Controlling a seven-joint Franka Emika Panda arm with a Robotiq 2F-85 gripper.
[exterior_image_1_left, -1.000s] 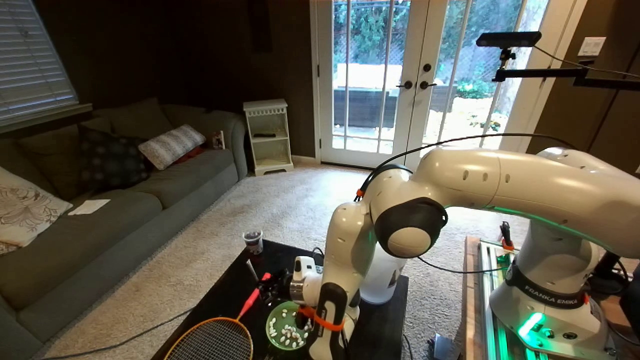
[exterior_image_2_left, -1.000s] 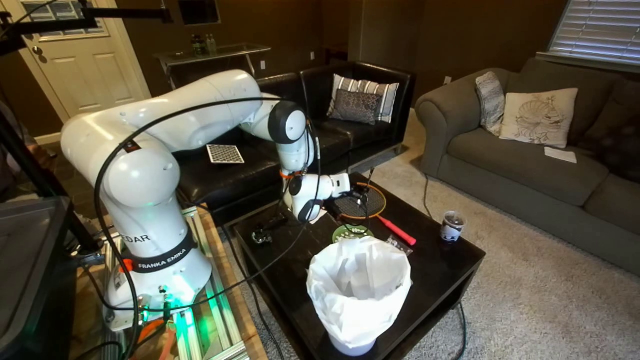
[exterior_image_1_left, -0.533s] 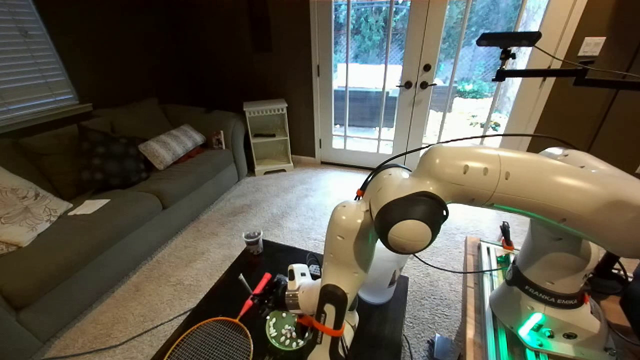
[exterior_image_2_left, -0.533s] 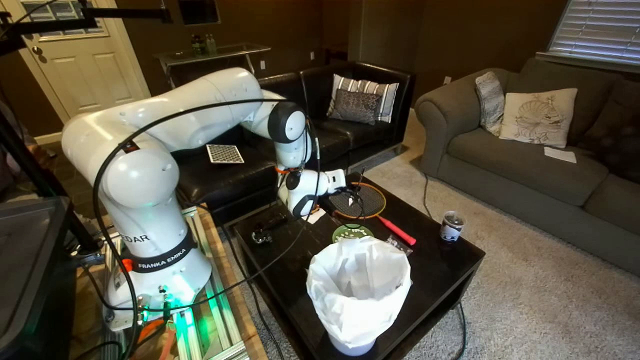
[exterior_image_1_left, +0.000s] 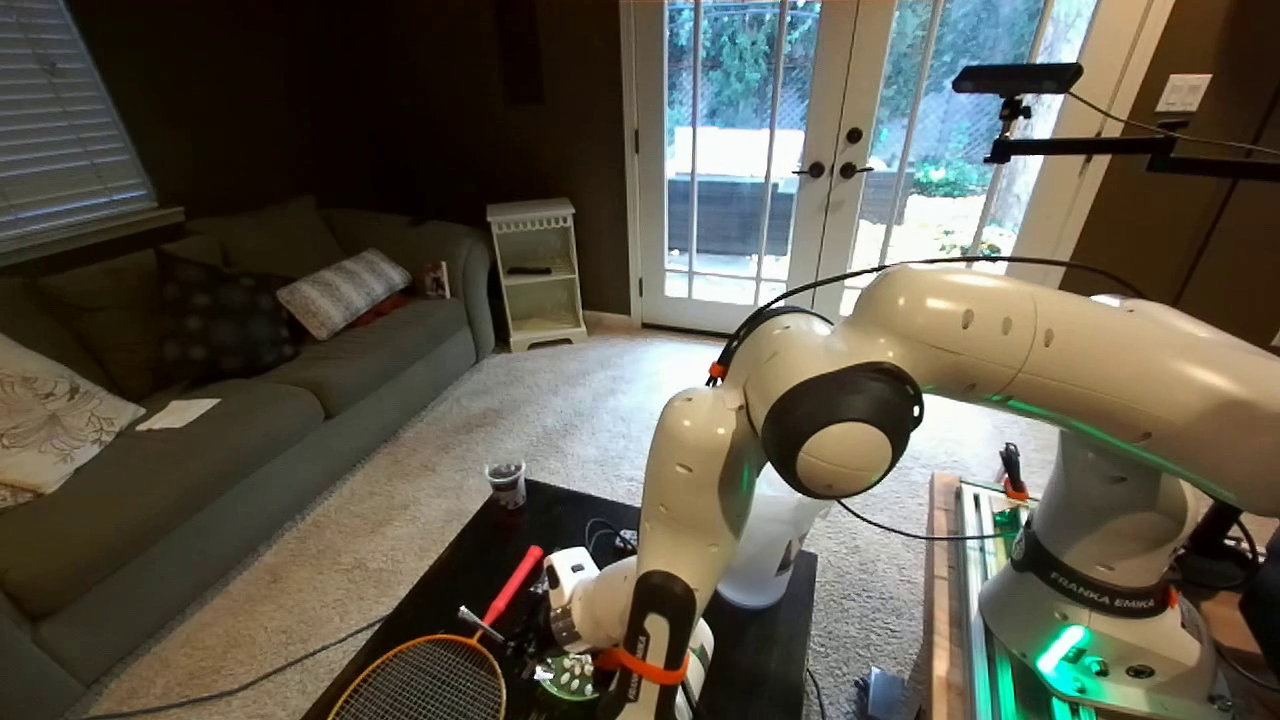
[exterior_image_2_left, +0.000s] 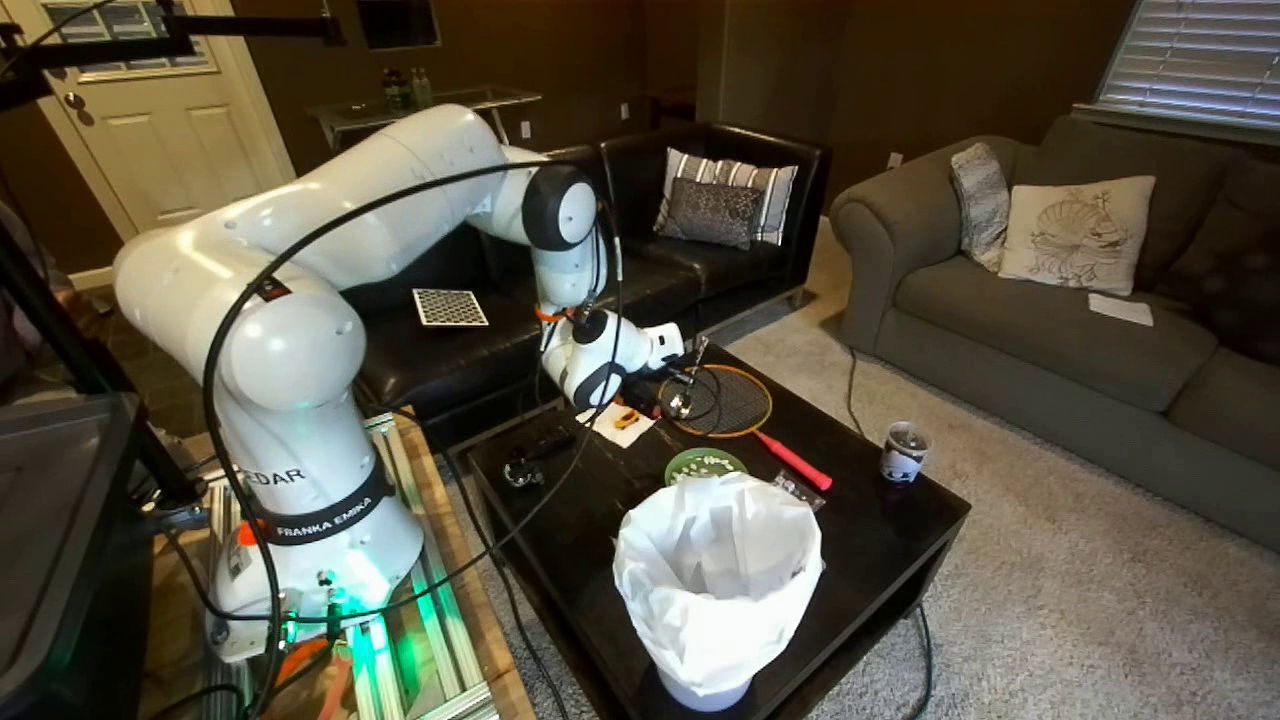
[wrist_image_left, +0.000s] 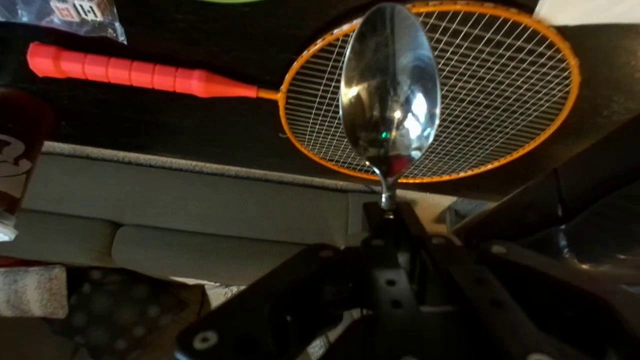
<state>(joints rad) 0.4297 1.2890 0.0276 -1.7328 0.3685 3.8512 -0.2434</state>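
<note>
The gripper (wrist_image_left: 390, 212) pinches a shiny spoon (wrist_image_left: 390, 85) by its handle. The spoon is over the dark table (exterior_image_2_left: 850, 520), near an orange racket (wrist_image_left: 480, 100).

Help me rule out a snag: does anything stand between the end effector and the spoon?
Nothing visible stands between them: the end effector is closed directly on the spoon. In the wrist view the racket shows behind the spoon, lying on the table, so it is not in the way.
</note>
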